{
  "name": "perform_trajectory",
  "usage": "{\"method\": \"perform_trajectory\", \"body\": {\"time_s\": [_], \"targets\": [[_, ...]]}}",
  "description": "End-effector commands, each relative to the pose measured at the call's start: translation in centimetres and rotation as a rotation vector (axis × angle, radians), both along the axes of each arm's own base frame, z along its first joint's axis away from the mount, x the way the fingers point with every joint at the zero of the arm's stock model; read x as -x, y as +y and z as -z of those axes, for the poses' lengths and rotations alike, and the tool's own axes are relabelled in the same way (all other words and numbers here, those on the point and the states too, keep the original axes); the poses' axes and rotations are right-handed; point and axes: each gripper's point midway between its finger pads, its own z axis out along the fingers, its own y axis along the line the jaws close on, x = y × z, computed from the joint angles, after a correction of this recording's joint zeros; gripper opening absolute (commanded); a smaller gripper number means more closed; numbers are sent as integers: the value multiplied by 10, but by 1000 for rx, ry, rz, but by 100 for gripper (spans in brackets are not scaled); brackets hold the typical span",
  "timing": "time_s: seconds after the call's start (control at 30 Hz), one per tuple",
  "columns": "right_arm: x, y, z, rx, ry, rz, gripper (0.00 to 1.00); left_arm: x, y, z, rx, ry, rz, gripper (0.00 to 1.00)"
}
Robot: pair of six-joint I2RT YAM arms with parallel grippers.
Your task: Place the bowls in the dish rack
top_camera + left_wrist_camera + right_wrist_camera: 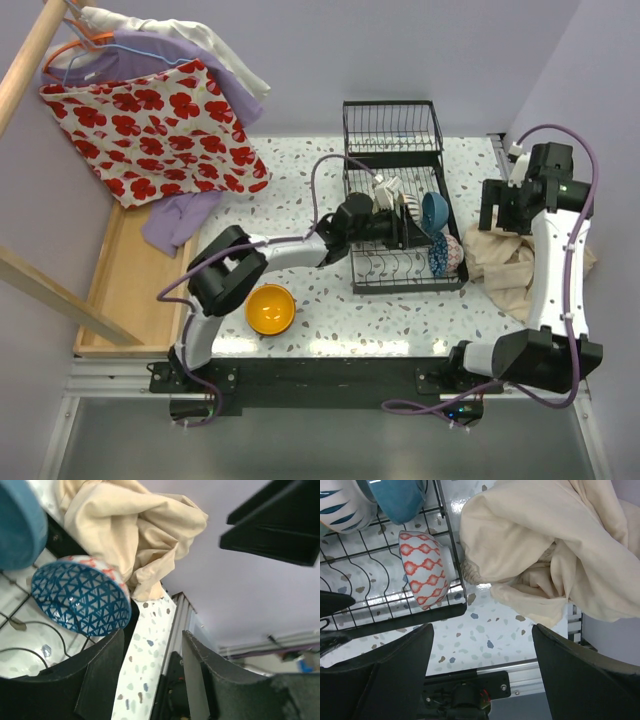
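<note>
The black wire dish rack (392, 125) sits in the middle of the speckled table (290, 190). It has rows of thin upright wires and a taller basket part at the back. Three bowls can be made out in it, near its right side. A plain blue bowl (435, 210) leans on its edge. A red-and-white bowl (422, 570) with blue triangles inside lies on its side at the rack's right rim. A white bowl with blue strokes (340, 505) is next to the blue one.

An orange bowl (270, 309) sits upright on the table, apart from the rack, close to the left arm.

The left gripper (152, 635) is over the rack, fingers apart, with nothing between them. The right gripper (482, 630) is spread wide and holds nothing. It hangs over a crumpled cream cloth (510, 265), which touches the rack's right edge.

There is bare table in front of the rack and to its left. A wooden tray (125, 290) lies along the table's left edge.
</note>
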Motion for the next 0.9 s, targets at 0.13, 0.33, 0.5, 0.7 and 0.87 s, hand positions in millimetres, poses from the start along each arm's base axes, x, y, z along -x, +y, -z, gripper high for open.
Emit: {"method": "perform_trajectory", "body": {"time_s": [0.13,0.33,0.5,0.7,0.87], "targets": [[14,22,-19,-63,-69,-91,85,35,55,-23,-331,-480,312,54],[15,40,-25,-130,-80,-198,85,43,127,-13,-643,-714,454,53],[20,62,-22,-223,-114,-260,84,69,204,-12,-863,-830,646,53],[34,70,-15,-217,-183,-276,85,120,300,14,-1067,-739,916,54],[34,71,-19,-204,-182,-321,85,132,346,34,-1200,-696,928,59]]}}
